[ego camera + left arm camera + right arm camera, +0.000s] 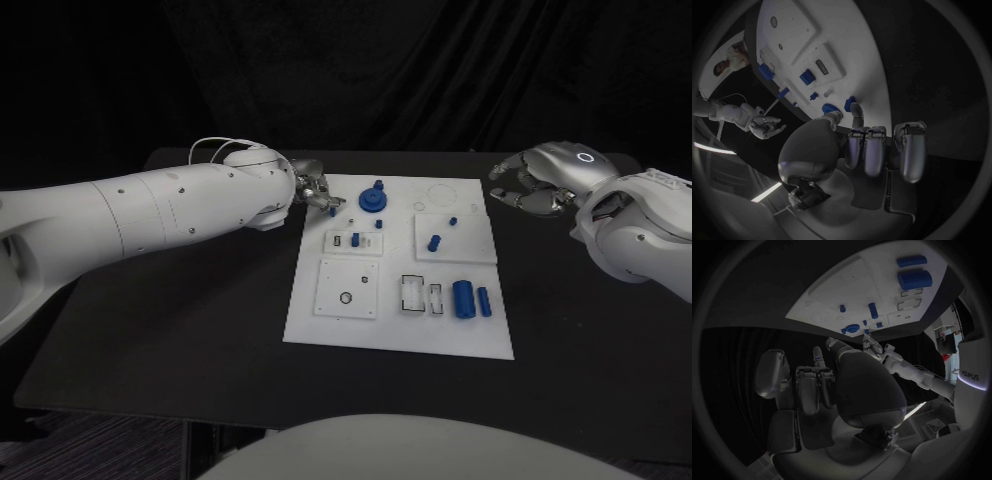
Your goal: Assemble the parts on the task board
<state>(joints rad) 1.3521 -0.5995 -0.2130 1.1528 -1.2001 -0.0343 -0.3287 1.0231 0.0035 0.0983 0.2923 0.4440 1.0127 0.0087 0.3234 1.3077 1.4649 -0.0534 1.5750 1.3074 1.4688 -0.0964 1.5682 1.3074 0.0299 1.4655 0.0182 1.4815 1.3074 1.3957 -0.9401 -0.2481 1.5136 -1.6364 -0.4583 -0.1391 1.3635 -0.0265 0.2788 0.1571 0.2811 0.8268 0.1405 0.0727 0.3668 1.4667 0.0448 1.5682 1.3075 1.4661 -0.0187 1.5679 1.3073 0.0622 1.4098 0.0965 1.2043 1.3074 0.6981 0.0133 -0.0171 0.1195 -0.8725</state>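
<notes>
The task board (pixel 402 265) is lying in the middle of the black tabletop (pixel 173 330), and the assembly is being judged as only partly done. A round blue gear-like part (pixel 375 199) is seated near the board's far edge, and small blue pegs (pixel 434 241) are standing upright in the middle plates. A large blue cylinder (pixel 463 299) and a slimmer blue cylinder (pixel 485 302) are lying loose on the board's right side, just beside two empty rectangular slots (pixel 414 293). An open ring-shaped recess (pixel 346 298) is also being left unfilled on the near left plate. From this, several insertions are taken as remaining.

The left robot hand (pixel 313 194) is being held at the board's far left corner, close to the gear-like part. A small blue piece (pixel 333 211) is seen at its fingertips (pixel 856 111), but whether it is being pinched or merely touched cannot be told, since the fingers are hiding the contact.

The right robot hand (pixel 528 183) is being kept off the board, above the tabletop beyond its far right corner. Its fingers are curled inward and nothing is seen in them, so it is judged closed and empty.

The loose cylinders are probably the next parts to be handled, and the right robot hand is the nearer one for them.
</notes>
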